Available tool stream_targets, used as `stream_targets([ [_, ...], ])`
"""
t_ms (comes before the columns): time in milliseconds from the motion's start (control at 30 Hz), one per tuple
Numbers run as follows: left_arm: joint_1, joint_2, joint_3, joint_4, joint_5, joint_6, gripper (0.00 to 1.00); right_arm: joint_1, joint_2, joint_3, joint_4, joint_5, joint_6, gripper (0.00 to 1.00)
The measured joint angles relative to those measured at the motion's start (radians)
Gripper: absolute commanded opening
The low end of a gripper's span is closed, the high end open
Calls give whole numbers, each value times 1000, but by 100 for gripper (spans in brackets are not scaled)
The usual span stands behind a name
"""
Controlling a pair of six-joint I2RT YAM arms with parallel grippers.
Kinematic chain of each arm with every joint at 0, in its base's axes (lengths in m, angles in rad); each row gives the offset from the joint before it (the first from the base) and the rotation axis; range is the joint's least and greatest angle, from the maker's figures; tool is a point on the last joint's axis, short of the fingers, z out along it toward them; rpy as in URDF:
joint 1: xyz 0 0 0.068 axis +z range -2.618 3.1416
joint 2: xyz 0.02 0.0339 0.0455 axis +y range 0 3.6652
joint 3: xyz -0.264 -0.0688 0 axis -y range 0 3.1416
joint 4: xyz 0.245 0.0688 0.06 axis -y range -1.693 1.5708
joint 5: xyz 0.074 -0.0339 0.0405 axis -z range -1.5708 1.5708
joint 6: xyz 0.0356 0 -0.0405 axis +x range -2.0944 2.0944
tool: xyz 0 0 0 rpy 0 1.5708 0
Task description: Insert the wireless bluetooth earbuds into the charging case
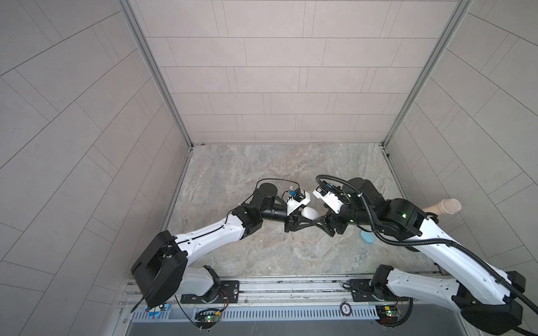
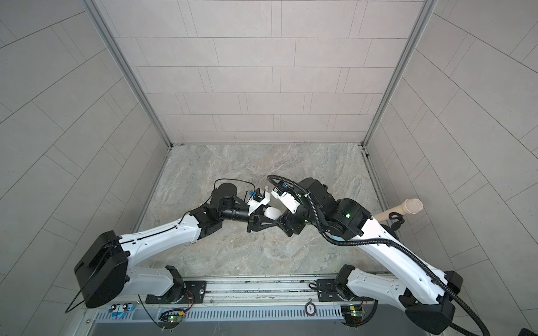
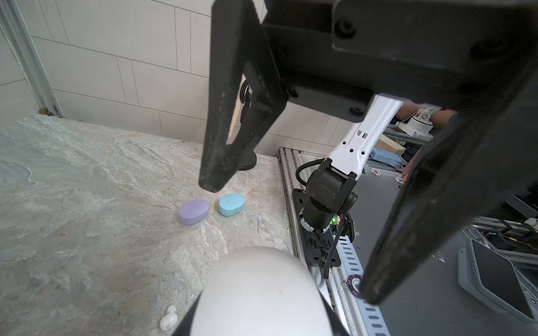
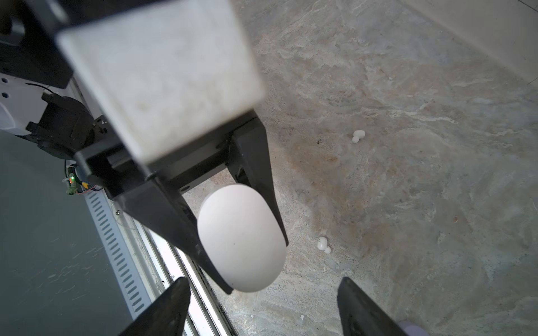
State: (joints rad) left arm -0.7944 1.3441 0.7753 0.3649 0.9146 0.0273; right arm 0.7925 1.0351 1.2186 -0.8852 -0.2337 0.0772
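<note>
1. While I watch from my console, the left gripper (image 4: 258, 265) is clamped on the white pebble-shaped plastic charging case (image 4: 241, 237), one black finger (image 4: 262, 174) on each long side, and holds it clear of the grey-beige marble-patterned tabletop (image 1: 276, 174).
2. In both top views the white case (image 1: 310, 213) (image 2: 272, 212) hangs over the middle of the tabletop, the left arm (image 1: 209, 232) reaching in from eight o'clock and the right arm (image 1: 454, 256) from four o'clock.
3. The right gripper (image 3: 289, 241) faces the case with its jaws spread wide, gripping nothing; its fingertips (image 4: 171, 302) stand either side of the case's end, apart from it.
4. Two tiny white rounded plastic earbuds (image 4: 358, 136) (image 4: 323, 244) lie loose on the tabletop, well apart from each other and outside the case.
5. A lilac oval plastic case (image 3: 193, 211) and a light blue oval plastic case (image 3: 231, 204) sit just beside each other on the tabletop; in a top view the blue one (image 1: 367, 238) lies at four o'clock from the held case.
</note>
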Motion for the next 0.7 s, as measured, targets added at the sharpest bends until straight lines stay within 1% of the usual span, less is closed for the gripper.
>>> stream_targets([
  [500,0,-16,0,-21,4,5,12,13,24,0,10,41,-18,81],
  [700,0,-17,-2,-23,-11,6,12,21,28,1,10,84,-15,80],
])
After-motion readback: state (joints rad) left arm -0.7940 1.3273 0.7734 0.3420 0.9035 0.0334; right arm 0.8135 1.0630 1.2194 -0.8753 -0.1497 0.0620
